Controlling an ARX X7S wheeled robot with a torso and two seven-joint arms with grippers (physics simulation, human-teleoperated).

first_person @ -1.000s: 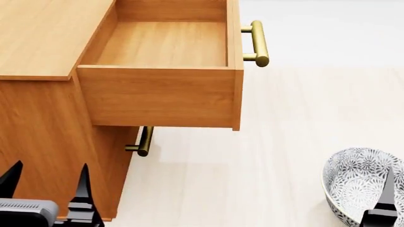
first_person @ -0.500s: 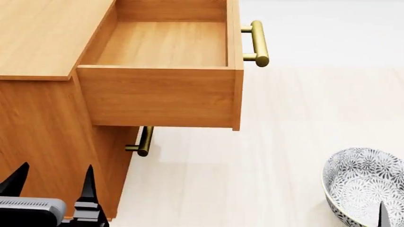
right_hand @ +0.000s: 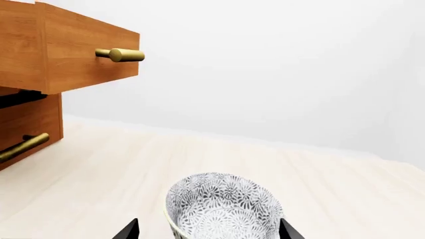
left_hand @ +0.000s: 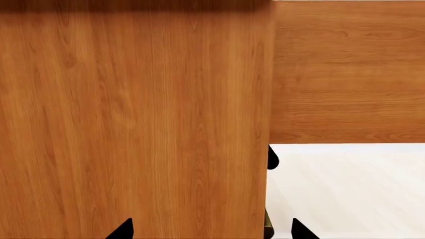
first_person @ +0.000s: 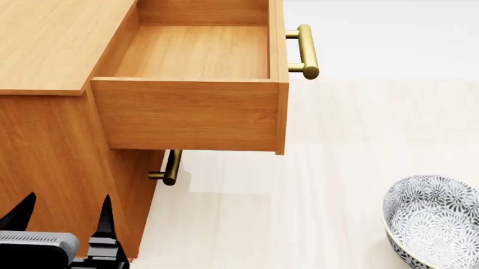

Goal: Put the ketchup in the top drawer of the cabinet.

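The cabinet (first_person: pixel 45 151) stands at the left of the head view. Its top drawer (first_person: pixel 187 106) is pulled out and empty, with its brass handle (first_person: pixel 307 51) at the right. The drawer also shows in the right wrist view (right_hand: pixel 66 50). The ketchup is out of view in every frame. My left gripper (first_person: pixel 64 216) is open and empty at the lower left, close to the cabinet's side; in the left wrist view its tips (left_hand: pixel 211 230) face the wood panel. My right gripper (right_hand: pixel 208 230) is open and empty, seen only in the right wrist view, with the bowl between its tips.
A patterned grey-white bowl (first_person: pixel 434 224) sits on the pale floor at the lower right, also in the right wrist view (right_hand: pixel 222 209). The lower drawer's brass handle (first_person: pixel 170 168) sticks out under the open drawer. A white wall (right_hand: pixel 265 74) lies beyond.
My right gripper's fingertip has dropped out of the head view's lower right corner. My left gripper has shifted slightly right and lower. Drawer and bowl have not moved.
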